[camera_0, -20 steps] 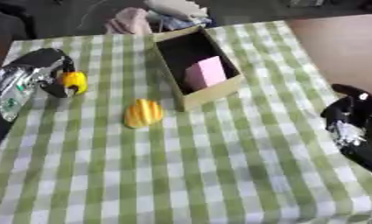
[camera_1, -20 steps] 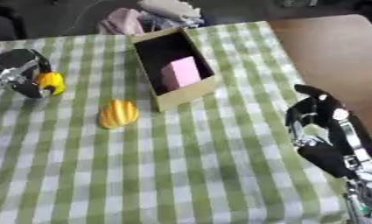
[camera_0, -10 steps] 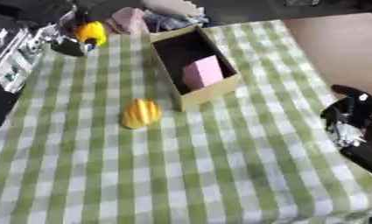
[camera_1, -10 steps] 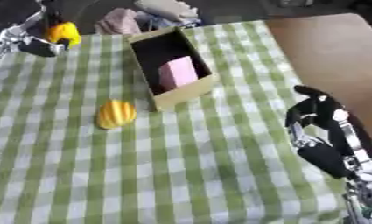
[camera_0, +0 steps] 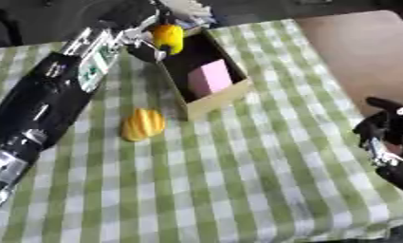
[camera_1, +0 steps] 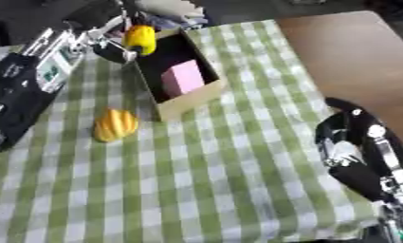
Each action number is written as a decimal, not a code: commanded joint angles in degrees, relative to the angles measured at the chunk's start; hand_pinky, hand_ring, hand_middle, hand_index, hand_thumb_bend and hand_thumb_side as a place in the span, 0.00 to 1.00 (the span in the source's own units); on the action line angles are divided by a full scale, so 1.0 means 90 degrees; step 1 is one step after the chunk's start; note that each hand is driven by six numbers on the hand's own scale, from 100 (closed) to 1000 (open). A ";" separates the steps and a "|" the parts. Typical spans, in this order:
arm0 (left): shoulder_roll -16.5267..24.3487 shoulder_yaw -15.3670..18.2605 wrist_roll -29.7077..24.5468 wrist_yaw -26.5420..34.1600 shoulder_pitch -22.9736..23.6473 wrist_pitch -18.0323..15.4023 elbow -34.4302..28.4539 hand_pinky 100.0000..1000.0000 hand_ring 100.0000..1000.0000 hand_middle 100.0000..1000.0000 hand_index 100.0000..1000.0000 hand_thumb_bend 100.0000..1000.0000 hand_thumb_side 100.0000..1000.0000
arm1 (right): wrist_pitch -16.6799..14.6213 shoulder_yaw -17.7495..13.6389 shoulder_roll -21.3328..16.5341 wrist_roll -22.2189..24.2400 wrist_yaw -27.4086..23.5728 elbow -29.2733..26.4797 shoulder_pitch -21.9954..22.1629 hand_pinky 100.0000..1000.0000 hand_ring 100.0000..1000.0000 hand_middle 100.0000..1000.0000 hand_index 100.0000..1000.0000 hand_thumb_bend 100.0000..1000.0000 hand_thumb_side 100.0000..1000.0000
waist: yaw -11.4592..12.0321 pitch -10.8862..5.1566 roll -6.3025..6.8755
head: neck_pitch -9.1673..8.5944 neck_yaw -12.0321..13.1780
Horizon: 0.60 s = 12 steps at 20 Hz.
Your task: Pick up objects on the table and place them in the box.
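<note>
Left hand (camera_0: pixel 142 35), left eye view: your fingers are curled round a small yellow rounded object (camera_0: pixel 168 38), held above the far end of the open cardboard box (camera_0: pixel 214 100); a pink block (camera_0: pixel 209 78) lies inside. Right eye view: your right hand (camera_1: pixel 347 142) rests with curled fingers, holding nothing, at the lower right; a yellow ridged object (camera_1: pixel 114 124) lies on the green checked tablecloth (camera_1: pixel 229 180), just left of the box.

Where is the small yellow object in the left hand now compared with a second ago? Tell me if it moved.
Yes. The small yellow object, held by the left hand, has travelled from the cloth left of the open cardboard box to the box's far left corner.
</note>
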 commanded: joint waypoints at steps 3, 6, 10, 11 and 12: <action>0.0177 0.0046 0.0132 -0.0027 -0.0013 -0.0002 -0.0153 0.68 0.62 0.75 0.87 0.29 0.23 | -0.0015 -0.0038 -0.0028 0.0007 -0.0040 -0.0077 -0.0070 0.42 0.57 0.49 0.86 0.00 0.40 | 0.0044 -0.0031 -0.0043 | -0.0066 -0.0027; 0.0437 0.0048 0.0068 0.0395 0.0143 -0.0019 -0.0697 0.66 0.58 0.71 0.82 0.23 0.21 | -0.0014 -0.0066 -0.0045 -0.0003 -0.0018 -0.0073 -0.0068 0.42 0.57 0.49 0.86 0.00 0.40 | 0.0126 -0.0051 -0.0036 | -0.0058 -0.0080; 0.1046 -0.0099 -0.0964 0.1373 0.0646 -0.0400 -0.1863 0.65 0.54 0.64 0.78 0.21 0.19 | -0.0015 -0.0104 -0.0080 -0.0021 0.0023 -0.0072 -0.0076 0.42 0.57 0.49 0.86 0.00 0.41 | 0.0224 -0.0077 -0.0007 | -0.0048 -0.0164; 0.1236 -0.0120 -0.1347 0.1566 0.0811 -0.0511 -0.2200 0.65 0.54 0.64 0.77 0.21 0.18 | -0.0018 -0.0112 -0.0086 -0.0024 0.0030 -0.0077 -0.0083 0.42 0.56 0.49 0.86 0.00 0.41 | 0.0243 -0.0084 0.0003 | -0.0047 -0.0179; 0.1418 -0.0139 -0.1727 0.1702 0.0990 -0.0586 -0.2508 0.66 0.56 0.65 0.78 0.24 0.20 | -0.0020 -0.0120 -0.0094 -0.0026 0.0036 -0.0082 -0.0089 0.42 0.56 0.49 0.86 0.00 0.41 | 0.0263 -0.0092 0.0016 | -0.0049 -0.0202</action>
